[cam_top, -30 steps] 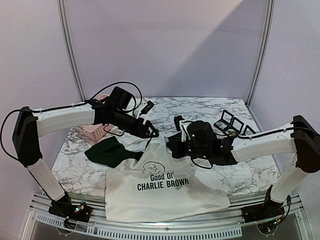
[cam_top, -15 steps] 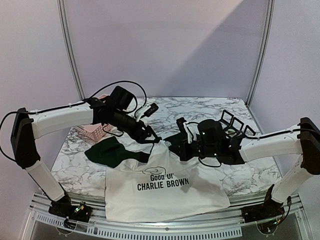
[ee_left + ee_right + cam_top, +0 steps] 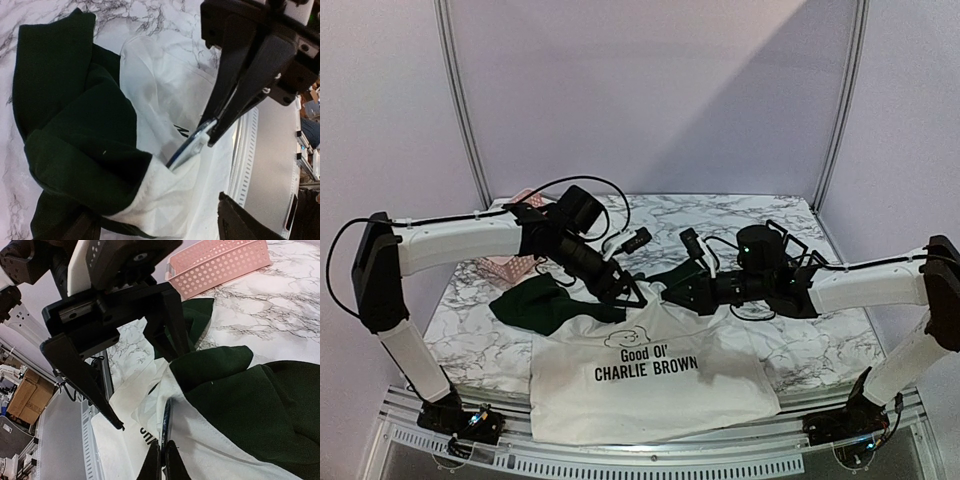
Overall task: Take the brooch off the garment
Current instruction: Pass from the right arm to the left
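Observation:
The garment (image 3: 650,395), a white T-shirt with dark green sleeves, lies at the table's near middle with its upper edge bunched and lifted. The brooch (image 3: 191,146) is a thin disc with a blue rim, seen edge-on at the fold where the white cloth meets the green sleeve (image 3: 75,130). My right gripper (image 3: 162,462) is shut on the rim of the brooch (image 3: 165,426). My left gripper (image 3: 632,292) is open, its fingers (image 3: 85,375) spread around the lifted fold close to the brooch, holding nothing.
A pink perforated basket (image 3: 220,262) stands at the back left behind the left arm. A black open case (image 3: 785,235) sits at the back right, partly behind the right arm. The slotted metal rail (image 3: 640,458) runs along the near edge.
The right arm has risen a little with the brooch, lifting the shirt's top edge. The left gripper has opened wider and moved toward the near edge, up to the fold.

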Robot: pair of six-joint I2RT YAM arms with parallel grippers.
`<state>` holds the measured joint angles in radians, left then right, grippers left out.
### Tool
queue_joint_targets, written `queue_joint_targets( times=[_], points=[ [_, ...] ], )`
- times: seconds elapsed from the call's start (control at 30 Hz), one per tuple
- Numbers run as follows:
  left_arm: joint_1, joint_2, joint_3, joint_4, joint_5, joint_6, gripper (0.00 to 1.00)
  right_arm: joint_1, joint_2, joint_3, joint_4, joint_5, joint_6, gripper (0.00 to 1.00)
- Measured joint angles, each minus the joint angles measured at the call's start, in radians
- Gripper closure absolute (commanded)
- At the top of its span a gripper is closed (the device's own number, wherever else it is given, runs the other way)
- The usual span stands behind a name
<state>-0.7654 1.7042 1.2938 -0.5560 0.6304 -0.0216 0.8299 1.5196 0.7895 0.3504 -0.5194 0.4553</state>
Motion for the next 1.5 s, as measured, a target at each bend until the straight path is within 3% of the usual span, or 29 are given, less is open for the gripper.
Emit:
queue_joint_targets(
  times=[0.43, 0.6, 1.03, 1.3, 1.4, 1.5],
  points=[
    [-0.028, 0.043, 0.027, -0.046, 0.033, 0.017, 0.39, -0.020, 0.037, 0.004, 0.015, -0.154, 0.003, 1.00],
    [-0.029, 0.043, 0.030, -0.052, 0.045, 0.024, 0.53, -0.020, 0.048, 0.004, 0.014, -0.174, 0.003, 1.00],
    [-0.030, 0.043, 0.038, -0.060, 0.079, 0.029, 0.60, -0.024, 0.062, 0.027, 0.007, -0.219, 0.002, 1.00],
    [-0.031, 0.047, 0.043, -0.071, 0.093, 0.034, 0.93, -0.025, 0.075, 0.039, -0.003, -0.244, -0.013, 1.00],
    [-0.031, 0.052, 0.047, -0.087, 0.100, 0.040, 1.00, -0.026, 0.081, 0.039, -0.011, -0.247, -0.019, 0.99],
    [-0.031, 0.058, 0.051, -0.098, 0.105, 0.037, 1.00, -0.026, 0.082, 0.039, -0.014, -0.245, -0.022, 0.98]
  ],
)
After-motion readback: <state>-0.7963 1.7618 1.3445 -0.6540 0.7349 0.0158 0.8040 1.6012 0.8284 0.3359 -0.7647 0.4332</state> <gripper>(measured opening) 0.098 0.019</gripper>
